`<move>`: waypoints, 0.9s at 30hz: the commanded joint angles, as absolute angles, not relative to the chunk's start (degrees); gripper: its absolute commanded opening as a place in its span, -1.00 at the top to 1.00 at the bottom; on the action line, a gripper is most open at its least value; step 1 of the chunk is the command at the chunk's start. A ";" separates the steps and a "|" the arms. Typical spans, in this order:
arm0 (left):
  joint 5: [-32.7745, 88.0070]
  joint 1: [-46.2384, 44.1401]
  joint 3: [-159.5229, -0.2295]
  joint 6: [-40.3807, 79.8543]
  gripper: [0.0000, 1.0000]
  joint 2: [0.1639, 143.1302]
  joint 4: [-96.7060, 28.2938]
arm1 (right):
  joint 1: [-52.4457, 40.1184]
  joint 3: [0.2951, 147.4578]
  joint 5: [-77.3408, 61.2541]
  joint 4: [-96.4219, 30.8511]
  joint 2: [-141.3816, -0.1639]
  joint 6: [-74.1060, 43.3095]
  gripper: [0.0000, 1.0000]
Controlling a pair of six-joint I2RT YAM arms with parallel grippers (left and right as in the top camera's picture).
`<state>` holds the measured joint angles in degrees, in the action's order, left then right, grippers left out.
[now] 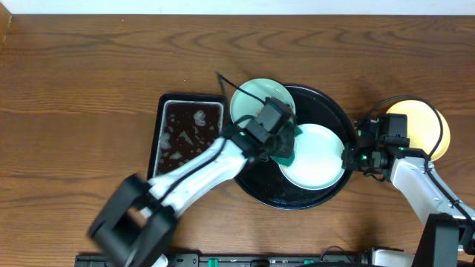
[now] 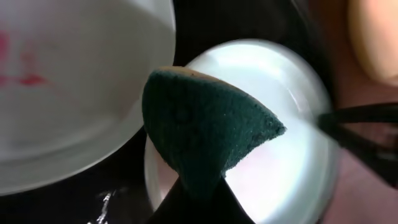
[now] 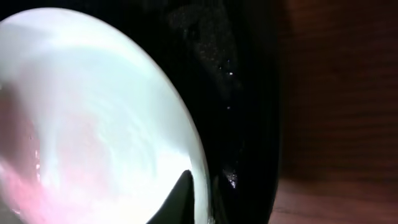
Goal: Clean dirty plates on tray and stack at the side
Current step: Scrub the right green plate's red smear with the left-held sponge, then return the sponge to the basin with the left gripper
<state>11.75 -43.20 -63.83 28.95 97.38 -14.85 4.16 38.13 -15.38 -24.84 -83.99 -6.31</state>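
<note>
Overhead bright, even; my left arm (image 1: 189, 172) motion-smeared. Wrist views blurry: plate (image 3: 93, 124) glares white, sponge (image 2: 205, 130) soft.

The wooden table (image 1: 74, 89) carries a metal tray (image 1: 159, 141) mid-table, a black tray (image 1: 297, 205) beside it, and, seemingly, a yellow plate (image 1: 424, 122) near the right edge.

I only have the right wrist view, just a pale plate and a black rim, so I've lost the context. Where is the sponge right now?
Observer: The teal sponge is pinched in the left gripper, over the left edge of the mint plate lying in the tray.
Operator: Any plate dirty?
Observer: Yes, the other mint plate, at the tray's upper-left rim seen from overhead, shows red smears.
Operator: Anything set aside?
Observer: One yellow plate lies alone on the table, right of the tray.
</note>
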 commanded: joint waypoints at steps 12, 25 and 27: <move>-0.78 -22.72 -63.07 27.66 0.85 90.54 -39.75 | 4.01 38.39 -15.25 -16.99 -84.07 -5.65 0.23; -1.15 -14.00 -59.66 27.66 0.85 90.56 -39.77 | 2.44 38.39 -18.92 -9.85 -92.36 -0.51 0.24; -1.13 -14.00 -59.55 27.66 0.85 90.56 -39.72 | 2.09 38.39 -18.96 -9.91 -94.06 -0.60 0.41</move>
